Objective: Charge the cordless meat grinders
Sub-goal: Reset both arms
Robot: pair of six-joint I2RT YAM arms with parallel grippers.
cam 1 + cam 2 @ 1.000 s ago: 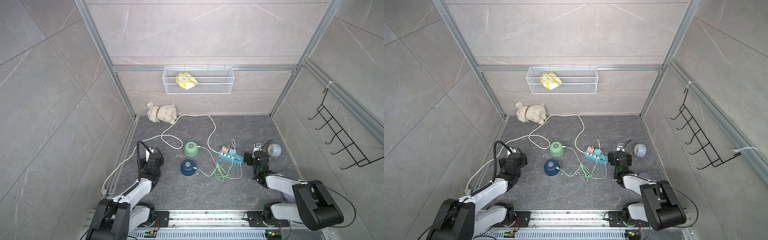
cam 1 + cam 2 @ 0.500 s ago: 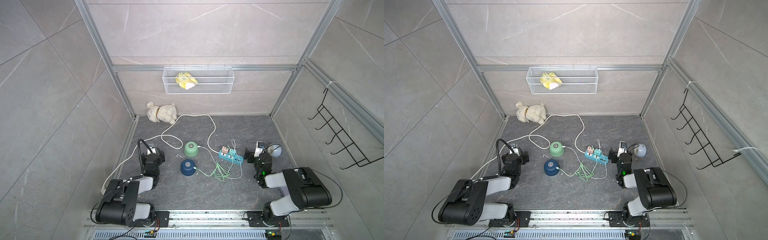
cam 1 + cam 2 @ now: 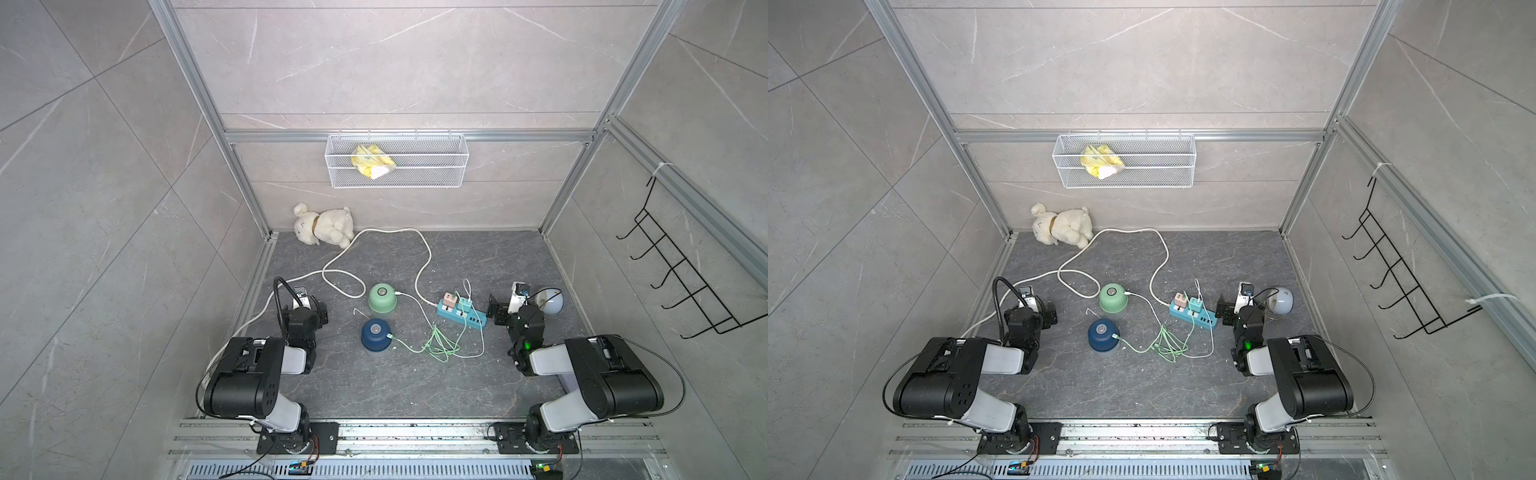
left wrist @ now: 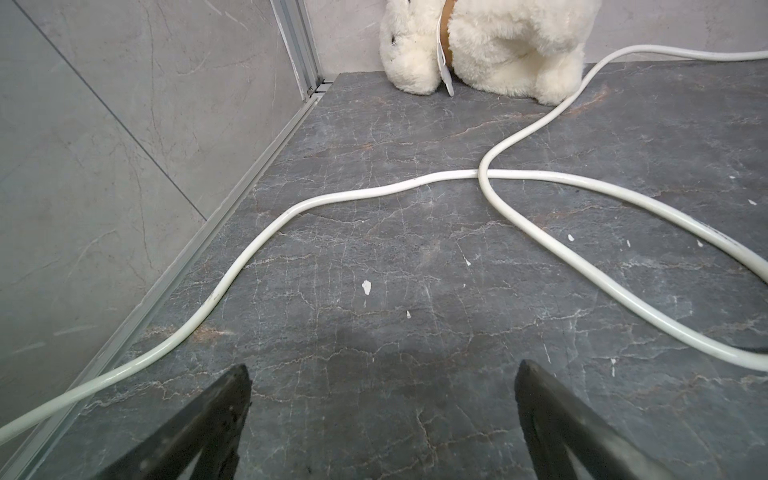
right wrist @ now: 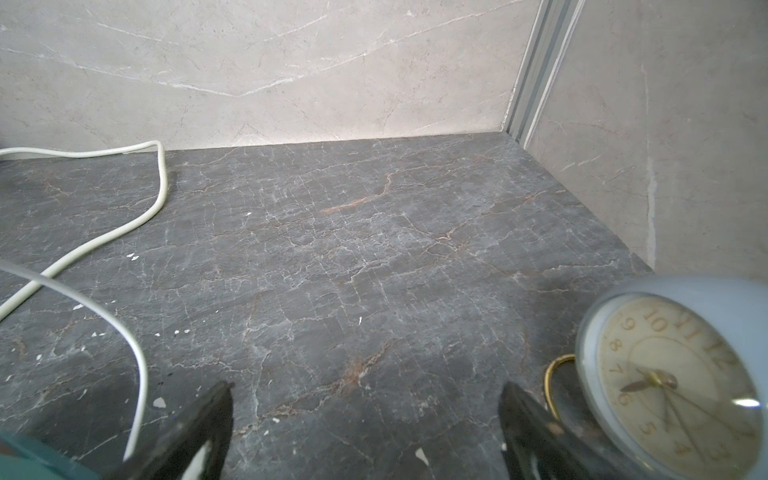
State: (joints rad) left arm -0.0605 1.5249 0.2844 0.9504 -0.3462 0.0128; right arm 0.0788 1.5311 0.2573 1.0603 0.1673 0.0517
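Mint green grinder [image 3: 382, 297]: sits upright mid-floor, metal disc up, between the loops of thick white cord [image 3: 384, 230] and the teal power strip [image 3: 476, 320]. Takes a thin pale cable at the side facing the strip; far end of that cable too tangled to trace.

Navy blue grinder [image 3: 375, 336]: sits upright just in front of the mint one, nearer the front rail, a narrow gap between the two. Takes a green cable [image 3: 440, 345] at its side; runs into a loose heap on the floor in front of the strip.

Power strip: lies aslant to the right of both units. Carries a pink cube charger [image 3: 449, 299] and a teal cube charger [image 3: 466, 306], side by side at the end where the thick cord enters.

Left gripper [image 4: 382, 368]: jaws spread wide, nothing between them. Hangs low over bare dark floor [image 4: 374, 291] near the left wall, well apart from both grinders. Faces the plush dog [image 4: 490, 45] in the back corner, thick cord crossing in between.

Right gripper [image 5: 365, 387]: jaws spread wide too, nothing pinched. Hangs low between the strip and a pale blue round clock [image 5: 681, 374]; clock just beside one finger, contact not to be judged.

Back wall: white wire basket [image 3: 436, 183], yellow packet [image 3: 372, 162] inside. Right wall: black hook rack [image 3: 681, 282].

In both top views: arms folded back, close to their bases on the rail.
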